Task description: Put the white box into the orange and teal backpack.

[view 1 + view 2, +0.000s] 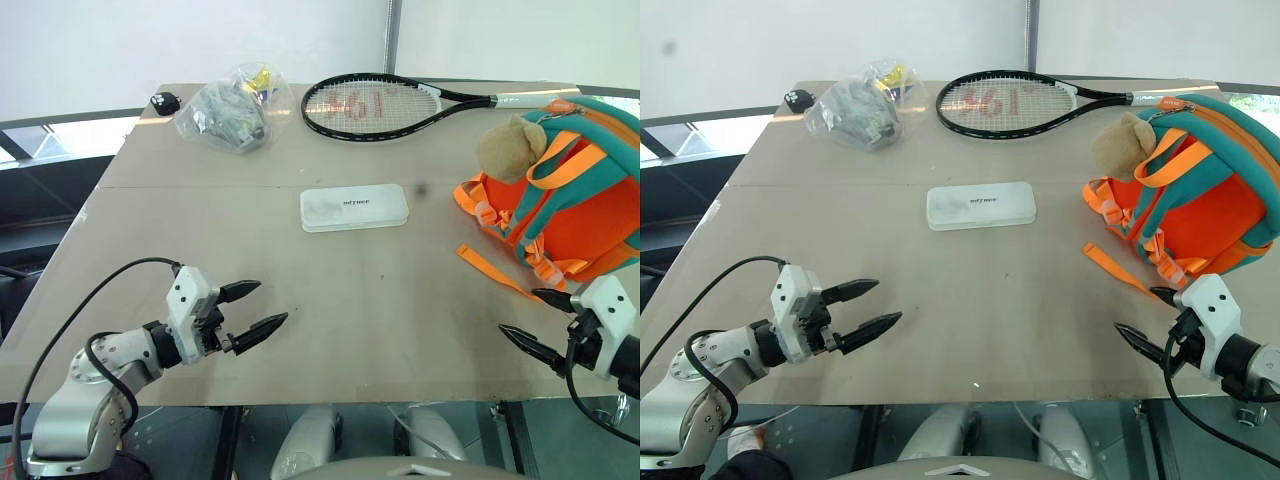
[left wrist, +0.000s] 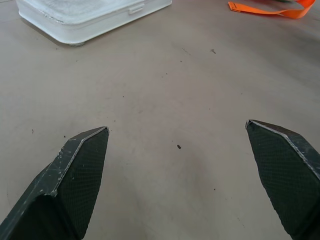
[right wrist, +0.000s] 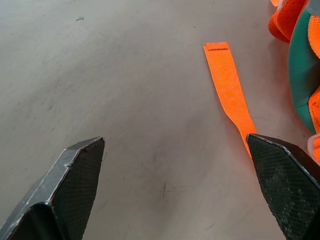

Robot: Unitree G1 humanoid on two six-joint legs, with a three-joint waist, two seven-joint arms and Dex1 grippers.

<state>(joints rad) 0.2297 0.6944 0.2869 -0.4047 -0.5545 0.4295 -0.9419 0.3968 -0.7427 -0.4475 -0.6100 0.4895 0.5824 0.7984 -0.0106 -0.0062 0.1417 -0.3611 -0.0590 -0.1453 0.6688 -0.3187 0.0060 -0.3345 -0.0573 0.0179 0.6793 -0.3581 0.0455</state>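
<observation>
Item 1, left tool [image 1: 252,306]: hovering over the near part of the bench [image 1: 380,300], fingers spread wide, gripping nothing.

Item 2, right tool [image 1: 537,322]: hovering at the near right, likewise spread wide and empty; a loose orange strap [image 3: 225,80] is lying flat just ahead of its fingertips.

Item 3, white box [image 1: 354,207]: lying flat, lid up, ahead of the left tool and off to its right, well apart from both tools. Rigid moulded case with rounded corners, smooth and probably slick, likely light. Its short width is looking like the best span for the fingers; the flat lid is offering no hold from above.

Item 4, orange and teal backpack [image 1: 580,200]: sitting beyond the right tool, a tan plush bear [image 1: 510,148] hanging at its top. Soft and likely sagging, so the mouth may be needing holding open; no opening is showing yet.

Item 5, far edge: clear plastic bag [image 1: 232,108] of small items and a black tennis racket [image 1: 375,105], far beyond both tools.
</observation>
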